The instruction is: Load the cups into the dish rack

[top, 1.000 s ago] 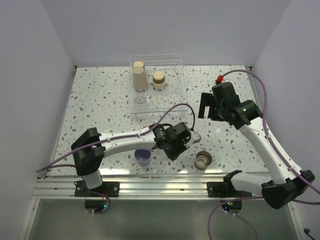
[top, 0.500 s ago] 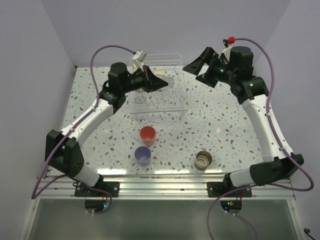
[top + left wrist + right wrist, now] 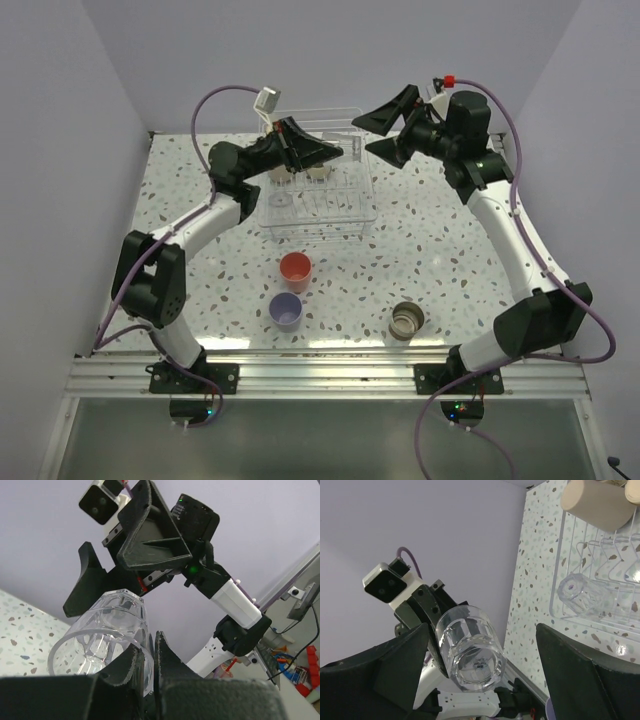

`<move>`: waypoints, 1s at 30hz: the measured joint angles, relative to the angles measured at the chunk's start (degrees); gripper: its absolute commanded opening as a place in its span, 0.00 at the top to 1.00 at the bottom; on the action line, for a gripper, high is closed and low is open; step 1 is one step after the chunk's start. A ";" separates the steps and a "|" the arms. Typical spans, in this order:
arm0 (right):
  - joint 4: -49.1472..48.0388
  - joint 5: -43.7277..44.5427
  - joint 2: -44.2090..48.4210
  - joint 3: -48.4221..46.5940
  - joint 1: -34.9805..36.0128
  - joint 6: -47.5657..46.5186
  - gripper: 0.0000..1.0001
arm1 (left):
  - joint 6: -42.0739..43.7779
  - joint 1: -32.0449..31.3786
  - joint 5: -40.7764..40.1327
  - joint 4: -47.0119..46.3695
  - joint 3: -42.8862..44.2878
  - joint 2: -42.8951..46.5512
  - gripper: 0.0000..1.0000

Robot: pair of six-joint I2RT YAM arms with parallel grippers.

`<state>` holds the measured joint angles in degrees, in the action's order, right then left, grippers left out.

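A clear glass cup (image 3: 102, 630) hangs in the air above the back of the dish rack (image 3: 318, 232), pinched by its rim wall in my shut left gripper (image 3: 338, 152). My right gripper (image 3: 380, 132) faces it from the right, open wide. In the right wrist view the glass (image 3: 470, 647) lies between the two spread fingers (image 3: 380, 680), touching neither. On the rack stand beige cups (image 3: 592, 502) and a second clear glass (image 3: 576, 592). A coral-red cup (image 3: 295, 268), a lavender cup (image 3: 287, 311) and a tan brown-rimmed cup (image 3: 407, 320) on its side stay on the table.
The rack's thin upright prongs (image 3: 607, 565) rise beneath both grippers. Purple cables (image 3: 215, 100) loop above each arm. White walls close in the speckled table (image 3: 440, 240) on the left, back and right.
My left arm has lifted the glass from the table's front up over the rack and carried it backward. The right gripper rose to the back and turned toward it.
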<state>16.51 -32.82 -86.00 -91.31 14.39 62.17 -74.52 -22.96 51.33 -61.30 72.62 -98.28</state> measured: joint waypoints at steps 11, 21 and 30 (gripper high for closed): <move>-3.15 -1.31 -0.24 0.90 0.00 3.69 0.16 | -6.25 0.35 -1.05 -8.98 0.02 -3.34 1.00; -4.15 -1.25 -0.24 3.82 1.84 5.14 0.29 | -6.38 0.33 -3.65 -8.92 1.25 -5.01 1.00; -5.29 -0.44 -0.22 4.20 2.10 6.03 0.54 | -6.36 -0.17 -4.33 -8.92 1.97 -6.19 1.00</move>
<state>11.22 -33.26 -86.21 -87.11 16.49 68.20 -80.88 -23.14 47.00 -70.22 74.59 -104.47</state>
